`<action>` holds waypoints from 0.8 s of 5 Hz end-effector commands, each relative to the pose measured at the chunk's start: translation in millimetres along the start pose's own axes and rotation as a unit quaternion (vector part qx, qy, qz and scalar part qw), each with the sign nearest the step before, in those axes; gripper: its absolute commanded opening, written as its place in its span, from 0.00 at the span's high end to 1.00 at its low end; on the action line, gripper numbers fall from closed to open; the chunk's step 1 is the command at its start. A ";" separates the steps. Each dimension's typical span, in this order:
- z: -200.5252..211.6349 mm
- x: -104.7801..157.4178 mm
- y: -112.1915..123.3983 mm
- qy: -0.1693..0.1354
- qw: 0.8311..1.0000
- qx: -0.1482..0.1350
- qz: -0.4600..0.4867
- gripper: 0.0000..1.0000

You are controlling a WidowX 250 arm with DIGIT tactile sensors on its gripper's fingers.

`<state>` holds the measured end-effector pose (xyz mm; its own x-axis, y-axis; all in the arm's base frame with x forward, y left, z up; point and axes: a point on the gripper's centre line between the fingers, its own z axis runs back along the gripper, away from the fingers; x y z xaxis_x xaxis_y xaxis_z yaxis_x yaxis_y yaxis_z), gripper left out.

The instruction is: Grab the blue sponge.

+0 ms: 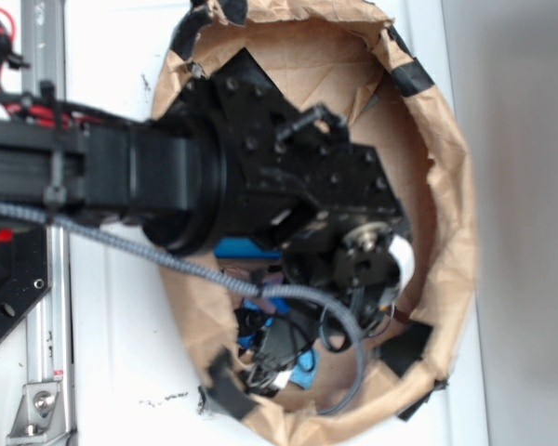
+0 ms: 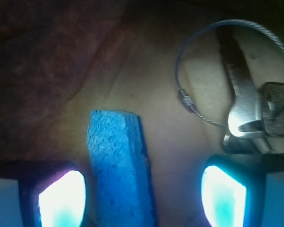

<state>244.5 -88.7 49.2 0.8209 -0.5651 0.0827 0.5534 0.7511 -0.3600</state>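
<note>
Exterior view is showing the black robot arm (image 1: 167, 177) reaching in from the left over a brown paper container (image 1: 446, 186), a rough ring-shaped wall of crumpled paper sitting on a white table (image 1: 102, 353). Black tape patches (image 1: 411, 72) are sticking along the paper rim. The arm's wrist and gripper (image 1: 353, 265) are hanging down inside the container, covering most of its floor. Clutter is lying in the lower part of the container: dark objects, a few blue bits, not separable from here. A solid blue block (image 1: 237, 249) is peeking out just under the arm. A grey braided cable (image 1: 167, 255) is running from the left edge across the arm and looping down into the container.

Wrist view is showing the container's brown paper floor. The blue sponge (image 2: 118, 165), speckled and porous, is lying on that floor between the two fingertips (image 2: 61, 198), much closer to the left one in frame, not clearly touching either. Fingers are standing wide apart, nothing clamped. A key bunch (image 2: 255, 113) on a thin wire ring (image 2: 189, 94) is lying on the floor at upper right, apart from the sponge, just beyond the right fingertip.
</note>
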 end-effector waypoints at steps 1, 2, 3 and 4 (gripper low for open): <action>-33.3 -5.0 -33.6 0.025 0.997 0.037 -0.067 0.00; -32.2 -2.7 -25.7 0.035 0.996 0.076 -0.042 0.00; -13.0 2.8 -7.2 0.018 0.995 0.093 -0.018 0.00; 10.5 5.4 12.7 -0.007 0.995 0.101 -0.003 0.00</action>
<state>251.1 -76.3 40.4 0.8268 -0.5617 0.0300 0.5554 0.8068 -0.2015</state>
